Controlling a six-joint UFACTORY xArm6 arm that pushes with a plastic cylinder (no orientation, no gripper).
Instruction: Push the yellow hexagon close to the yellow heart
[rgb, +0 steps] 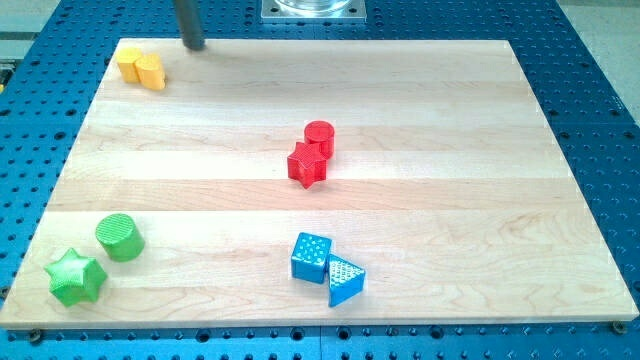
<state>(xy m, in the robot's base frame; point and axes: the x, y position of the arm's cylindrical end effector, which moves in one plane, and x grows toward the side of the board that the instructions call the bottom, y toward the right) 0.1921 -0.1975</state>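
**STATUS: TIP AT BOARD TOP EDGE, YELLOW PAIR TOUCHING**

Rig has no jaws, just a rod, so there is nothing to report as spread or pinched. My tip (194, 44) sits at the view's top-left, at the top edge of the wooden board (420, 100), just right of and above the yellow blocks, not touching them.

Task items: yellow hexagon (130, 65) and yellow heart (150, 71) lie in the board's top-left corner, side by side and in contact. Shapes are small at this res; I take the left one as the hexagon, the right as the heart, w/ low confidence.

Other blocks:
- Red cylinder (319, 136) near board centre, touching red star (306, 165) just below it.
- Green cylinder (120, 237) at bottom-left, green star (75, 277) just below-left of it, approx touching.
- Blue cube (311, 257) at bottom centre, touching blue triangle (345, 280) to its lower right.

Red, green and blue groups are well apart from my tip.
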